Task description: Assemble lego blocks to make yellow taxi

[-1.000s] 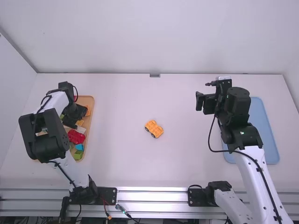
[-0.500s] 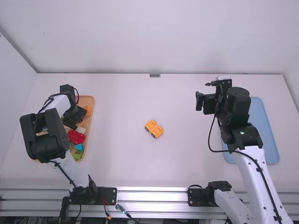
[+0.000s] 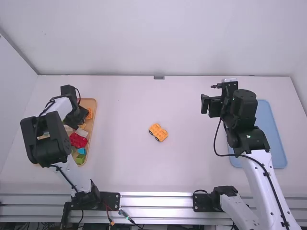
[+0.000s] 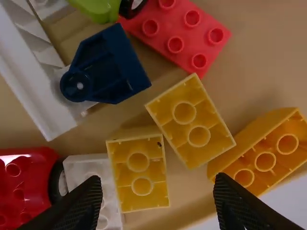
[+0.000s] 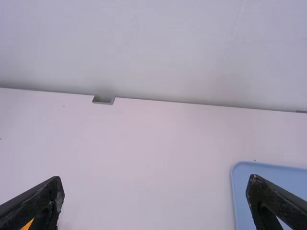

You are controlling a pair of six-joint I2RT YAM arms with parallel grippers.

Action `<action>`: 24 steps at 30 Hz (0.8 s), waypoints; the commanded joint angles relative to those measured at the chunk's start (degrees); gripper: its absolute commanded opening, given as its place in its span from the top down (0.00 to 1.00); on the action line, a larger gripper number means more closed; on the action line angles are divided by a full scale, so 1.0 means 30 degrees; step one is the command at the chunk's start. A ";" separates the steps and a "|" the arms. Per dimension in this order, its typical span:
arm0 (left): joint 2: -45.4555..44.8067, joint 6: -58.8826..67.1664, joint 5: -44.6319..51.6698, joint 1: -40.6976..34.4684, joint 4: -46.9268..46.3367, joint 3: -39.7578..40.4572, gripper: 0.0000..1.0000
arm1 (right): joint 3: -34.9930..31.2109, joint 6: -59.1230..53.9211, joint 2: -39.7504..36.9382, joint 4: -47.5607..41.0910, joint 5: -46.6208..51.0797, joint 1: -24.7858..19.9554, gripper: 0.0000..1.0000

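1. Left hand (image 4: 157, 184) and right hand (image 5: 156, 179) gape wide, empty.
2. Yellow blocks (image 4: 139, 176) crowd the tray (image 3: 88, 101), frame left; a grab could snag two.
3. Wheeled base (image 3: 158, 132), mid-frame, could roll if pressed unbraced.

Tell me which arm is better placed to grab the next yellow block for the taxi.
Left, I'd say: its open gripper hangs over the brown tray, right by several loose yellow blocks. The right gripper is open too, but well away from them, over toward the blue tray.

Trays (image 3: 272, 129), orange car (image 3: 157, 130) on table (image 3: 120, 153)
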 commanded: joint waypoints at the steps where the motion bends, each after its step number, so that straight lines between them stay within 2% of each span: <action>1: -0.0168 0.0029 0.0124 0.0007 -0.0306 -0.0364 0.39 | 0.0772 0.0102 0.0044 0.0007 0.0051 0.0036 0.01; 24: 0.0073 -0.0204 -0.0313 0.0000 0.1486 -0.1297 0.43 | 0.0772 0.0095 0.0044 -0.0007 0.0051 0.0036 0.01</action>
